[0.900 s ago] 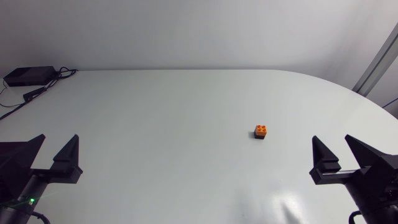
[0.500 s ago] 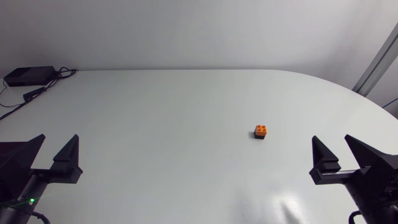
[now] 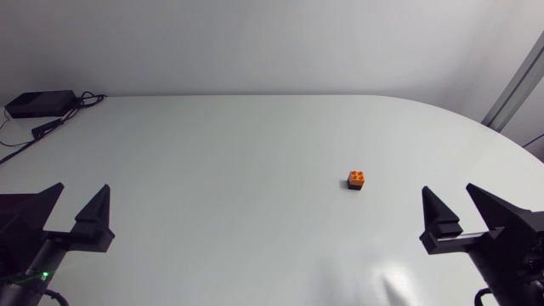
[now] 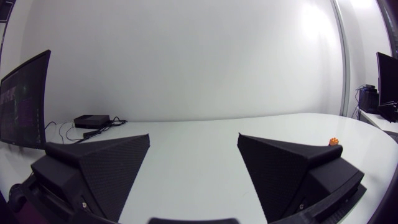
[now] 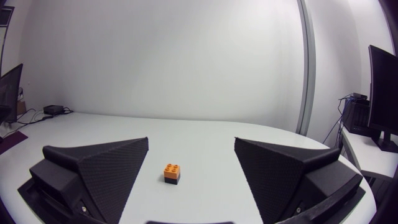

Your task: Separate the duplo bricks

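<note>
Not started: orange duplo brick (image 3: 358, 177) sits on black brick (image 3: 356, 186) right of centre; left gripper (image 3: 82, 190) and right gripper (image 3: 448, 190) wide open, empty, near edge.

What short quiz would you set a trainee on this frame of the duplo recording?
1. Fill in: the left gripper and the right gripper both stand ____, holding nothing.
2. True or false: the orange brick sits on top of the black brick.
3. Choose: in the head view the two bricks lie (A) nearer the left gripper, (B) nearer the right gripper, (C) midway between the two.

Key: 1 open; 2 true; 3 B.
</note>
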Robot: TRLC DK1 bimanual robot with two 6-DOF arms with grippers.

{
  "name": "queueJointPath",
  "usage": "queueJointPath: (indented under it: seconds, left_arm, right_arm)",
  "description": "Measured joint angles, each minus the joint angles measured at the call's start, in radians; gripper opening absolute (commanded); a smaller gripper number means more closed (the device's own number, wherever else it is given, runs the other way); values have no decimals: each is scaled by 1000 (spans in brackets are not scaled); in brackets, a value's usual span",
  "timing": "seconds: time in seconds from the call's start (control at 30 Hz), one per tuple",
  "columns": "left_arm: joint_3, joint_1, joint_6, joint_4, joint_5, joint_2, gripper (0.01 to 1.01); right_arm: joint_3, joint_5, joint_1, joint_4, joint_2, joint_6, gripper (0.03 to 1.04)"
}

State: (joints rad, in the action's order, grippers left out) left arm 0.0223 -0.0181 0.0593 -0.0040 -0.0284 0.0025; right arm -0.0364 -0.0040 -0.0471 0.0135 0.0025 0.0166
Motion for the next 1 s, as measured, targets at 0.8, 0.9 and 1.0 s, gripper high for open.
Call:
queueJointPath:
  seconds: [0.8, 0.9, 1.0]
  left_arm:
    - [372, 2, -6, -184, 0, 351, 956]
    - [465, -25, -27, -241, 1, 479, 956]
    - [554, -49, -39, -283, 5, 607, 956]
  right_arm:
    - [-406, -4, -33, -165, 279, -13, 1002]
    - [-465, 0, -33, -165, 407, -21, 1002]
    - [-527, 3, -34, -170, 536, -28, 1002]
